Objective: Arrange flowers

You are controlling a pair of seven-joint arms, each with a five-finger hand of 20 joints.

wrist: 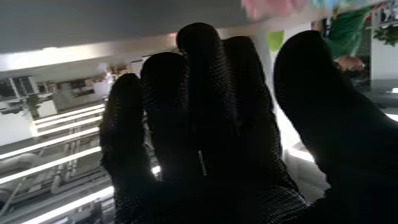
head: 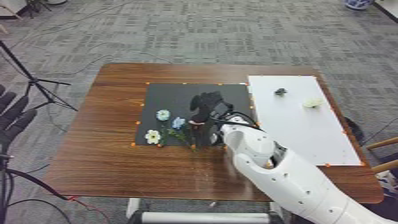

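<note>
From out here I see the blue flower [head: 179,122] lying on the black mat [head: 169,95], my right hand [head: 206,102] just to the right of it with straight fingers, thumb wide, my left hand [head: 12,119] loosely spread beyond the table's left edge [head: 80,150], and a blue-and-white pot [head: 358,3] on the floor.

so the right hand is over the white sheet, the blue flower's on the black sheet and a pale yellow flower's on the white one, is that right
Not quite: the head view shows the right hand over the black sheet, not the white sheet. The blue flower is on the black sheet and the pale yellow flower on the white one.
</note>
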